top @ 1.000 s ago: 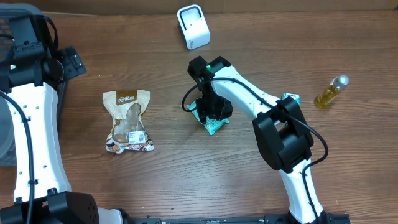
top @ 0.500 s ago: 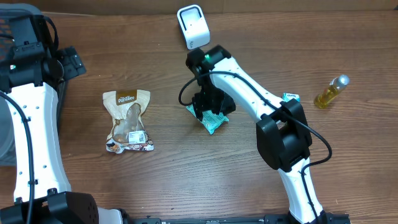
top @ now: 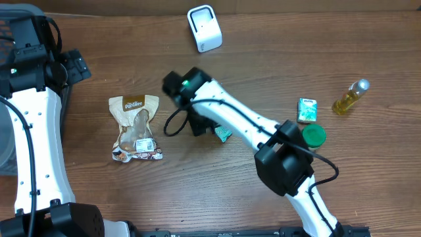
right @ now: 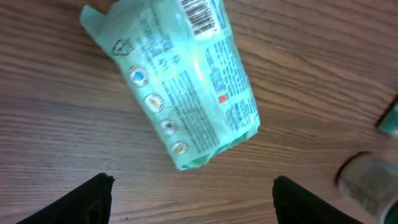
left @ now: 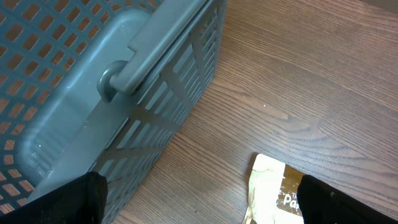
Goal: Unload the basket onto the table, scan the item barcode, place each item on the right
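Lying loose on the table (top: 197, 191) with its barcode (right: 200, 15) facing up, presumably for reading at the scanner (top: 204, 27), the teal packet (right: 186, 93) sits just ahead of your right gripper (right: 193, 190), jaws well apart on nothing, while your left gripper (left: 199, 199) hangs wide open, empty, by the basket (left: 93, 93).

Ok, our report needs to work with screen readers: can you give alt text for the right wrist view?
A teal packet lies on the wooden table, printed side and barcode facing up. The open right gripper hovers over it, fingers spread and clear of it.
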Controlling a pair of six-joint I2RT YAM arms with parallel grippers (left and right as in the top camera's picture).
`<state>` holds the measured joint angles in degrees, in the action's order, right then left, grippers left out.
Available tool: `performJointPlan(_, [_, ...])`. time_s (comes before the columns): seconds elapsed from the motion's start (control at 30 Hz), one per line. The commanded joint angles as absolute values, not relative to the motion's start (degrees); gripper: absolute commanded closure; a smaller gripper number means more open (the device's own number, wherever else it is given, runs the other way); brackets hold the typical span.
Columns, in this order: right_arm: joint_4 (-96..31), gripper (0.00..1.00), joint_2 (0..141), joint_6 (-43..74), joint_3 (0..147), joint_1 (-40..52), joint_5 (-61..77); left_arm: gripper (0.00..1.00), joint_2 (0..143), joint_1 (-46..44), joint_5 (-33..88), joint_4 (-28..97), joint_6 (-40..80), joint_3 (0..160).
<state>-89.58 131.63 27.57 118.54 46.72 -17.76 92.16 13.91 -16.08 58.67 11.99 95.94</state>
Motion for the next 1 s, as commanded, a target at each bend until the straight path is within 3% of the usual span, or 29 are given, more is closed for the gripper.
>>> performJointPlan(0.0, [-90.48,0.20,126.39,31.77,119.70,47.48,-22.81,0.00,92.16,14.17,-16.03,58.52,11.81,96.57])
performJointPlan(0.97, [-94.85,0.20,95.31,31.27,114.72,47.51,-25.74,0.01,92.16,14.17,-16.03,58.50,11.81,96.57])
